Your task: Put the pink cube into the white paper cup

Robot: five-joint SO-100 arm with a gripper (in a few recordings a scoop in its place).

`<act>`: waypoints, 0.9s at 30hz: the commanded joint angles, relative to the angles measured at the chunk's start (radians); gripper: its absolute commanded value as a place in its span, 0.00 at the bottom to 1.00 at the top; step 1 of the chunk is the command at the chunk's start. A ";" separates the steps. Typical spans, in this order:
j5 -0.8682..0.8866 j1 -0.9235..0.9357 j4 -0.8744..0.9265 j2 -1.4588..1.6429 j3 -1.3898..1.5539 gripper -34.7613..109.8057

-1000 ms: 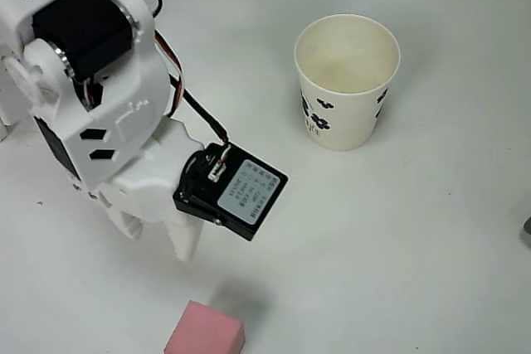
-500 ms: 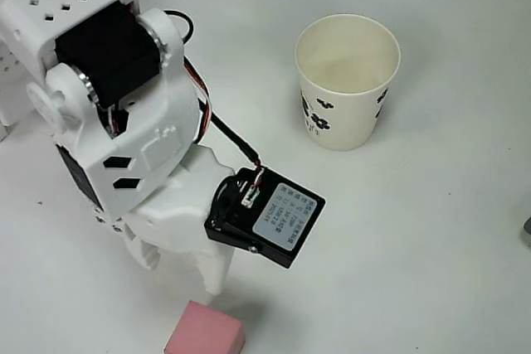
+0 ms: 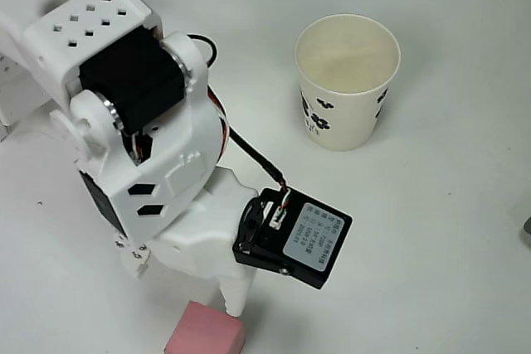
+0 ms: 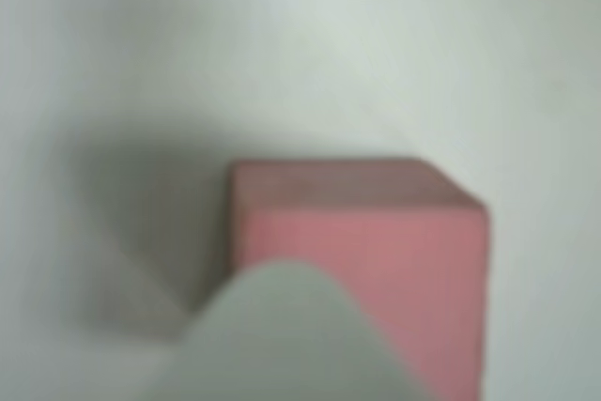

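The pink cube (image 3: 204, 334) lies on the white table at the bottom edge of the overhead view, partly cut off. My white gripper (image 3: 187, 284) hangs just above it in the picture, open, with nothing between its fingers; one fingertip (image 3: 236, 298) almost reaches the cube's upper right corner. In the wrist view the pink cube (image 4: 376, 260) is close and blurred, and a white fingertip (image 4: 291, 345) overlaps its lower left part. The white paper cup (image 3: 347, 80) stands upright at the upper right, its cream inside holding nothing, black flower prints on its side.
The white arm with its black motor (image 3: 294, 240) covers the left and middle of the overhead view. The white table (image 3: 431, 246) lies bare between arm and cup. A small dark object (image 3: 528, 230) pokes in at the right edge.
The arm has swung down and to the right in the overhead view, bringing the gripper from well above the pink cube to right beside it. Cup and cube have not moved.
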 commanded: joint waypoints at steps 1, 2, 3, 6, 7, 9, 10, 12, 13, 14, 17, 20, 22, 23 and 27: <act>-0.020 0.025 0.009 0.017 -0.130 0.56; -0.020 0.026 0.009 0.003 -0.140 0.56; -0.021 0.026 0.009 -0.011 -0.150 0.56; -0.023 0.026 0.009 -0.048 -0.176 0.56; -0.025 0.025 0.009 -0.060 -0.184 0.56; -0.029 0.025 0.009 -0.083 -0.201 0.56; -0.031 0.026 0.009 -0.092 -0.212 0.56; -0.037 0.028 0.009 -0.110 -0.238 0.56; -0.038 0.028 0.011 -0.118 -0.247 0.56; -0.040 0.028 0.012 -0.127 -0.259 0.56; -0.040 0.028 0.035 -0.160 -0.296 0.56; -0.040 0.028 0.037 -0.181 -0.298 0.56; -0.040 0.028 0.037 -0.198 -0.298 0.56; -0.040 0.028 0.037 -0.204 -0.298 0.56; -0.038 0.029 0.038 -0.225 -0.298 0.56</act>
